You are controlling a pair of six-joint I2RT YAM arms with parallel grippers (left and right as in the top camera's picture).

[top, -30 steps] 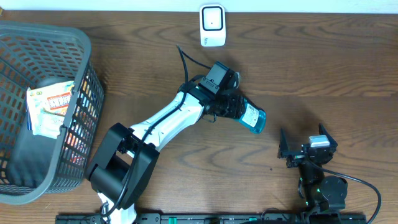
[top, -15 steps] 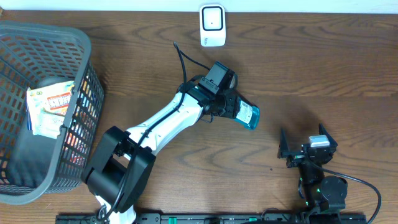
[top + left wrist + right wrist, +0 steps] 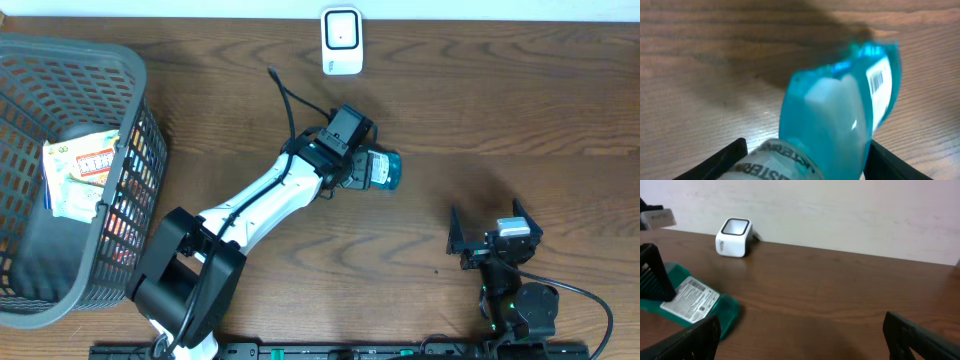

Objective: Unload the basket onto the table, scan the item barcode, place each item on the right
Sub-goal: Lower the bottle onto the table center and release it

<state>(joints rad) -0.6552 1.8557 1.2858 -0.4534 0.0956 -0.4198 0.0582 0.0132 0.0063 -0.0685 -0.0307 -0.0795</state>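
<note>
A white box-shaped barcode scanner (image 3: 341, 40) stands at the far edge of the dark brown wooden table (image 3: 540, 110), near the middle. It is well apart from my left claw (image 3: 362, 168), with only wood grain between them. On my far left sits a black plastic mesh basket (image 3: 140, 100) with a white and green printed packet (image 3: 85, 160) inside.

The teal translucent plastic bottle (image 3: 385, 168) lies on its side between the fingers of my left claw, near the table's centre. Its base points to my right, towards the open wood. The claw pinches it near the cap end, one black finger (image 3: 732, 155) on each side. In the wrist view the body looms close and blurred, and a white label with a barcode (image 3: 879, 82) runs along its right flank. A shadow lies on the wood beneath it. I cannot tell whether the bottle touches the table or hangs just above it.

My white and black left arm (image 3: 270, 190) stretches diagonally from its base at the near edge, up and to the right. A black cable (image 3: 285, 95) loops off behind the wrist. My right claw (image 3: 495, 238) hovers above the table by the near right edge, well apart from the bottle, its fingers spread wide and empty. Its camera looks across the table at the scanner and the bottle's label.

A pale plain wall (image 3: 840, 210) rises behind the table's far edge.
</note>
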